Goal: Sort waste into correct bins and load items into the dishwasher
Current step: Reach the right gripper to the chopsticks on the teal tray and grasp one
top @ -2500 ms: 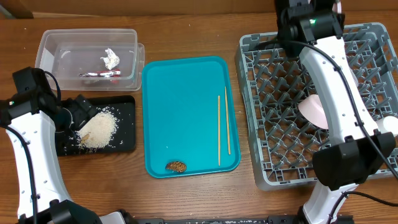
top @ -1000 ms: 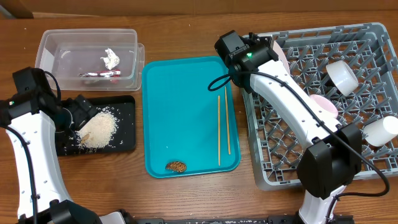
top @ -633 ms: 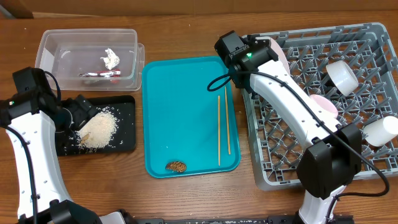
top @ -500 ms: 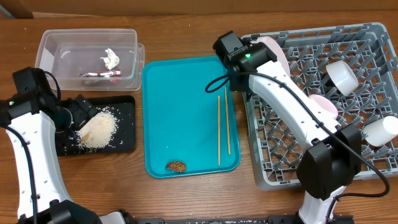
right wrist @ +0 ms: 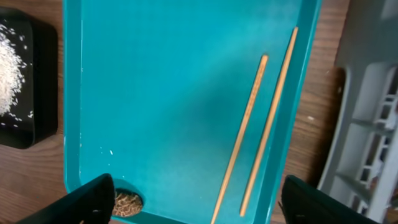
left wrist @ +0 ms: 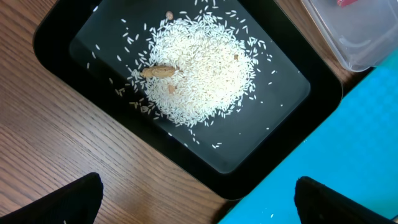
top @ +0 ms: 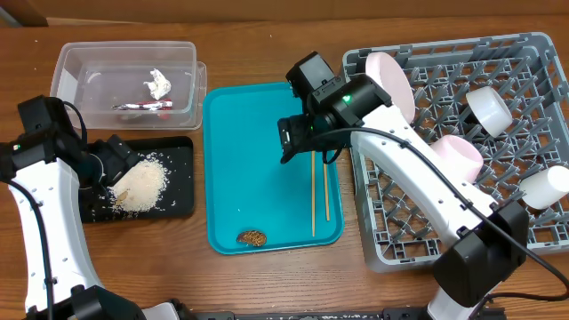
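My right gripper (top: 310, 151) (right wrist: 199, 203) hangs open over the teal serving tray (top: 258, 151), with nothing between its fingers. Two wooden chopsticks (top: 313, 188) (right wrist: 246, 134) lie side by side on the tray's right part, below that gripper. A small brown food lump (top: 252, 237) (right wrist: 124, 203) sits at the tray's near edge. My left gripper (top: 118, 167) (left wrist: 199, 206) is open and empty over the black tray (top: 178, 151) (left wrist: 273, 118), which holds a pile of rice (top: 140, 185) (left wrist: 196, 71). The clear tub (top: 80, 62) holds a tissue (top: 158, 83) and a wrapper (top: 142, 106).
The grey dish rack (top: 391, 240) (right wrist: 367, 124) fills the right side. In it a white plate (top: 391, 78) stands upright at the back left, with a pale bowl (top: 458, 156), a cup (top: 489, 107) and another white piece (top: 547, 185). Bare wood runs along the near table edge.
My right arm has swung left from the rack's back-left corner to above the teal tray, and its jaws have spread wider. The plate stands uncovered in the rack. The left arm is still.
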Controlling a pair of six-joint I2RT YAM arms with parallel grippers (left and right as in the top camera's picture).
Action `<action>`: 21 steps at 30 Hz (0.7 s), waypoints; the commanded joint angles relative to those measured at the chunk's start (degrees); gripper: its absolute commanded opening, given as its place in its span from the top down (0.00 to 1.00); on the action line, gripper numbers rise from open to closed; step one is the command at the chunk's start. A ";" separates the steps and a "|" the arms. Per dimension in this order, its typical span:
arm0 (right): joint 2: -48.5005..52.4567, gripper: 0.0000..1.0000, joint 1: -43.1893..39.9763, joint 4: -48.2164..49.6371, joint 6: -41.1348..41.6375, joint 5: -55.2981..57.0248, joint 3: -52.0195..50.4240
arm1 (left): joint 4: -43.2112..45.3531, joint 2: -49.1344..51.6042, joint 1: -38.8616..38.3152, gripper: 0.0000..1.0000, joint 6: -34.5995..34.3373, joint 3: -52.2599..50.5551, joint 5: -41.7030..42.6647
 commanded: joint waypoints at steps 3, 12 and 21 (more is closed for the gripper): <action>0.17 0.08 -0.42 2.51 0.68 -3.82 -7.41 | 0.00 0.42 -0.13 0.00 -0.98 -0.31 0.26; 0.17 0.07 0.35 13.66 0.72 -5.46 -21.03 | 0.04 0.42 -0.17 0.00 -0.98 -0.31 1.75; 1.42 0.11 0.90 15.78 0.96 -5.46 -23.89 | 0.46 0.44 -0.17 0.00 -0.98 -0.31 1.75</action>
